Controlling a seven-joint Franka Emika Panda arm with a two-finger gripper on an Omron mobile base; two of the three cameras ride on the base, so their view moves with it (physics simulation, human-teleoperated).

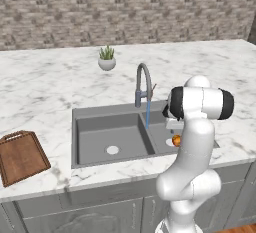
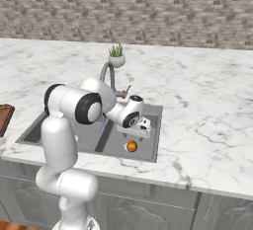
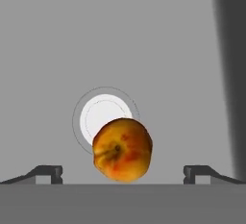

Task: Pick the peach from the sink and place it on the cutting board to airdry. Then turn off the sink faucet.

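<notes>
We see the peach (image 3: 122,150), round and orange-red with yellowish patches, lying on the floor of the sink (image 1: 90,142) between our spread jaws and below them, partly covering the pale round drain (image 3: 98,115). The sink faucet (image 1: 143,84) arches beyond the jaws with a blue stream falling from its spout. The reddish-brown cutting board (image 1: 21,157) lies flat on the counter, well apart from the jaws, past the other basin.
</notes>
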